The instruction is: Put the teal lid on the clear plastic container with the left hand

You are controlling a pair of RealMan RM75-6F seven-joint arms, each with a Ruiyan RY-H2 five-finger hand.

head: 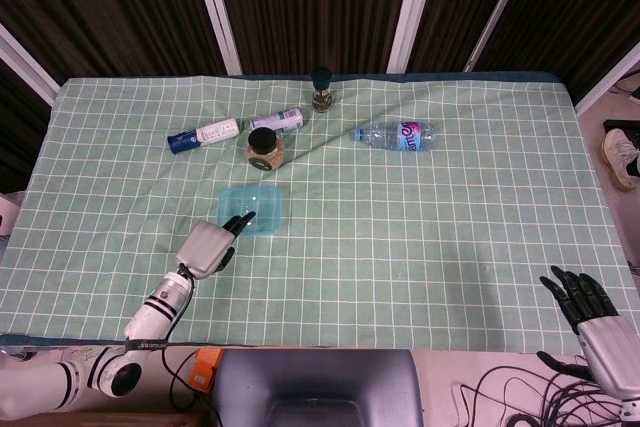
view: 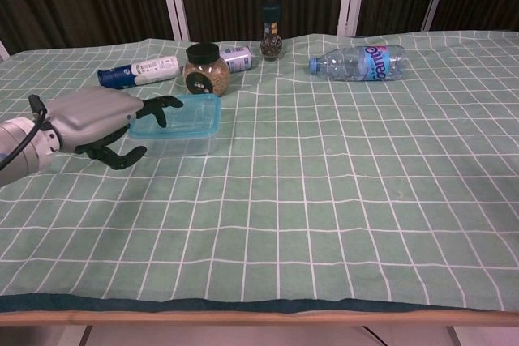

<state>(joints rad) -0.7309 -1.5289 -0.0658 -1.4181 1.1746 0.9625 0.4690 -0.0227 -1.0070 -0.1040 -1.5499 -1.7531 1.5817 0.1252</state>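
Teal lid sits on the container, left-centre of counter. Left hand just beside it, fingers spread w/ tips over lid's near-left edge, holding nothing. Right hand at counter's near-right corner, fingers spread.

Teal lid on green, white-checked tablecloth; grey left hand, black fingers

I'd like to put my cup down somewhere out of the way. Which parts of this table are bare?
The whole stretch right of the lidded container and nearer than the water bottle is bare cloth. It is crowded at the far left, where jar, tubes and grinder cluster, with the left hand beside the container.
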